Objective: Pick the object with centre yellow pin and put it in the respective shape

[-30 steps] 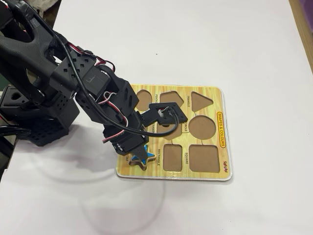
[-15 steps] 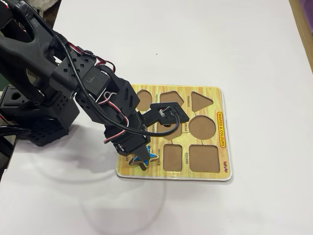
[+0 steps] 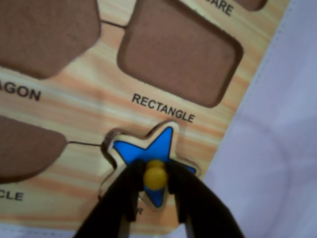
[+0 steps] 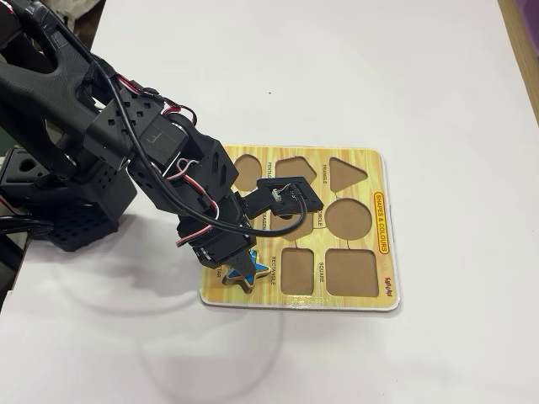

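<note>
Directly between the two black fingers of the robot's hand point(image 3: 156, 196) sits the round yellow knob point(image 3: 155, 175) of a small flat blue five-pointed wooden star with a pale yellow rim point(image 3: 157, 148); the fingers are closed on the knob from either side, clamped on it. In the wrist view the star reaches up and away from the fingertips, one long point aimed toward the printed word RECTANGLE, and it lies over the star-shaped brown cut-out point(image 3: 108, 145) of a yellow wood-grain shape-puzzle board point(image 3: 84, 116). A dark sliver of the recess shows just beyond the star's left edge, so the piece looks slightly turned or raised instead of fully seated, though that is a judgement. In the fixed view the hand point(image 4: 242, 268) is over the board's near left corner, the star point(image 4: 253, 270) peeking out under it, with the board point(image 4: 370, 164) resting on a plain white bench point(image 4: 404, 76). What seems to remain is a small twist to line the points up.
</note>
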Motion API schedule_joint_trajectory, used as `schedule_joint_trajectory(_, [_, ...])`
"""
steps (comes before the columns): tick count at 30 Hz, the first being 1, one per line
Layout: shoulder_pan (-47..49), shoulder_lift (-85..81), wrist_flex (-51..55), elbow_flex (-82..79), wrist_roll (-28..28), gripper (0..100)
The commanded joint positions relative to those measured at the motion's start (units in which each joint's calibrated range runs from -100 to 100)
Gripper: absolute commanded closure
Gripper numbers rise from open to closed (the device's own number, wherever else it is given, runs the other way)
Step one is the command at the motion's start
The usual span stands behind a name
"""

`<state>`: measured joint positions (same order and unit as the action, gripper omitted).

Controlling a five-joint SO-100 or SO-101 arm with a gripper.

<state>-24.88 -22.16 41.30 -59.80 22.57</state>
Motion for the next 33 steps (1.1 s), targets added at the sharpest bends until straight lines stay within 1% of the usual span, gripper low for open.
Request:
schedule_joint_trajectory(1, [0.4,-0.1,-0.2,-0.1,-0.2,99])
schedule_joint_trajectory(9, [0.2,-0.1,-0.6,-1.3,-0.1,99])
schedule_joint_trajectory(13, [0.2,-0.1,-0.6,-1.6,1.0,99])
schedule_joint_trajectory(33, [0.1,-0.1,0.3,-1.9,1.4,99])
